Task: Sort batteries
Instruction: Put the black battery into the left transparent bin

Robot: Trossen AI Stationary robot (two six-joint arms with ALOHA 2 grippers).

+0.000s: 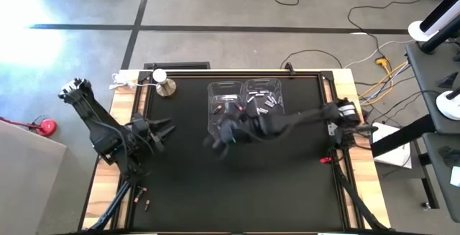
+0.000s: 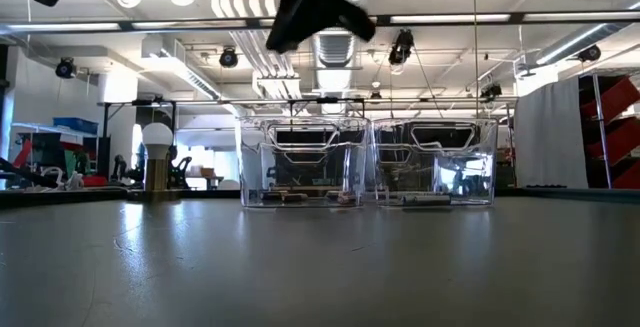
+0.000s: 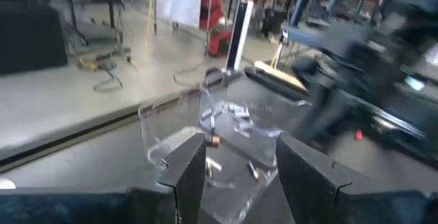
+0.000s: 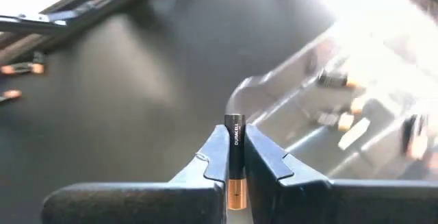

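- Batteries at my far left: a few loose ones (image 1: 141,197) lie on the table's (image 1: 287,185) near left edge.
- My left claw (image 1: 164,129) waits at the table's left side, fingers (image 3: 188,172) parted, holding nothing.
- My right claw (image 1: 221,139), reaching across just in front of the bins, is pinched tight on one black-and-copper battery (image 4: 235,157).
- Copper ones (image 1: 228,109) lie in the left bin (image 1: 224,91); silver ones (image 1: 264,104) fill the right bin (image 1: 267,90).
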